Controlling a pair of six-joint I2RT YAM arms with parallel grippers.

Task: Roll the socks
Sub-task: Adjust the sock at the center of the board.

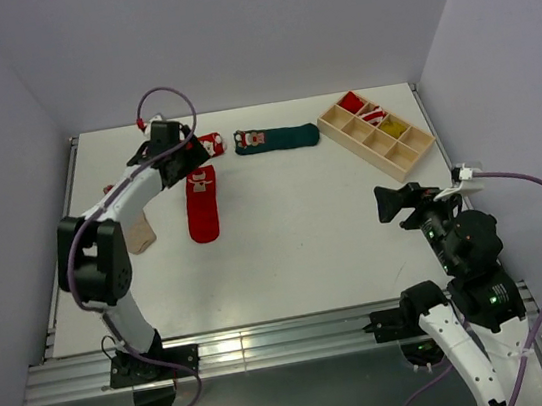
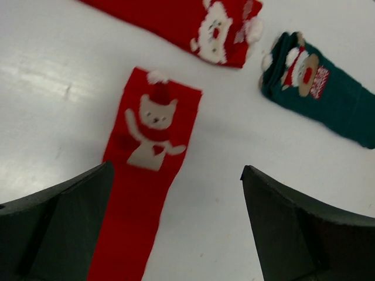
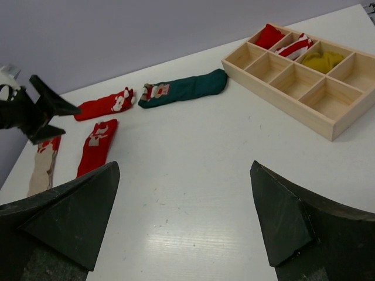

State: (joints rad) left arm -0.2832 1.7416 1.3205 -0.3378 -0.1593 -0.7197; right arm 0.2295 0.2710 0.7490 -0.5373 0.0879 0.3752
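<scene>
Black fingers of the left gripper stand wide apart and hold nothing. Directly beneath them in the left wrist view a red sock lies flat. Its long axis runs from upper centre to lower left, figure end uppermost. A second red sock and the green sock lie beyond, toward the upper right. The beige sock lies at left centre of the top view. The right gripper, equally wide and empty, sits well apart at right. Judgement: the left arm is nearer.
</scene>
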